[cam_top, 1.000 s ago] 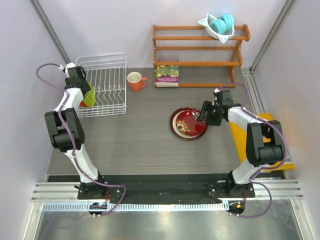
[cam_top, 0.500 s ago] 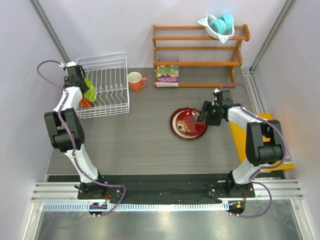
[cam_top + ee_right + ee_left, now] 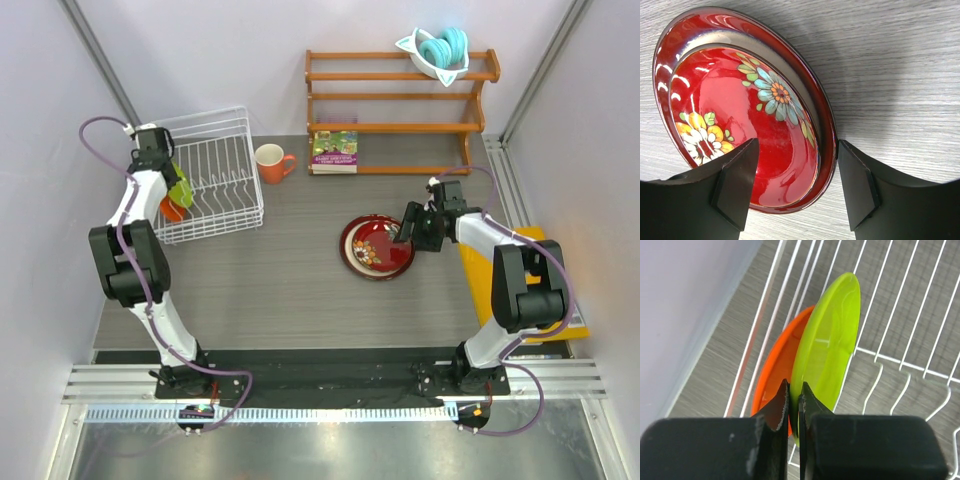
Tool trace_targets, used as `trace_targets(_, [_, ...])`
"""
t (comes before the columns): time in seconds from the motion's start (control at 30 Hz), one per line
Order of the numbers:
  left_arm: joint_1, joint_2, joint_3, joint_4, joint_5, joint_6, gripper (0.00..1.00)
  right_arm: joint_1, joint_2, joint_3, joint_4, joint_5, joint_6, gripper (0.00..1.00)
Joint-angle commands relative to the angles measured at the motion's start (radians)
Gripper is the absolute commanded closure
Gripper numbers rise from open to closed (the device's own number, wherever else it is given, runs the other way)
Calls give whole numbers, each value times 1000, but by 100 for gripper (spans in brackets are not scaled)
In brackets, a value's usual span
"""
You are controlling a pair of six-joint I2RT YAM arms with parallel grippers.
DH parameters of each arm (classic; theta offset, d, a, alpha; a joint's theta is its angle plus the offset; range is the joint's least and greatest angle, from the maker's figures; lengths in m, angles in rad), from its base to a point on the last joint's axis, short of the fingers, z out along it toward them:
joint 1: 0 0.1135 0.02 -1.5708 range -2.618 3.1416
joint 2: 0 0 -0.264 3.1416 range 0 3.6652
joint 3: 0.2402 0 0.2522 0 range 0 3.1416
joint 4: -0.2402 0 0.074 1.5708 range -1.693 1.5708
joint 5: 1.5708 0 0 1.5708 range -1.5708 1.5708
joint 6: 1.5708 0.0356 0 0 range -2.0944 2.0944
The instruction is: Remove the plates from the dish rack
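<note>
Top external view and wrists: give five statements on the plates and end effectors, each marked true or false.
The left end effector is shut on the lime green plate. True.
The orange plate lies flat on the table. False: it stands in the dish rack beside the green plate.
The dark red plate lies on the table. True.
The right end effector is shut on the red plate. False: its jaws stand open either side of that plate's rim.
The orange mug sits inside the rack. False: it stands on the table beside it.
</note>
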Motion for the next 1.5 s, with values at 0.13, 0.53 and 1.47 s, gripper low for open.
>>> trace_targets(0.13, [-59, -98, 82, 2, -255, 95, 100, 2, -61, 14, 2, -16, -14, 31])
trace_targets(0.53, [-98, -243, 90, -110, -283, 77, 100, 1, -132, 22, -33, -1, -20, 30])
trace_targets(1.47, [-633, -405, -390, 264, 593, -487, 100, 124, -296, 8, 153, -260, 106, 27])
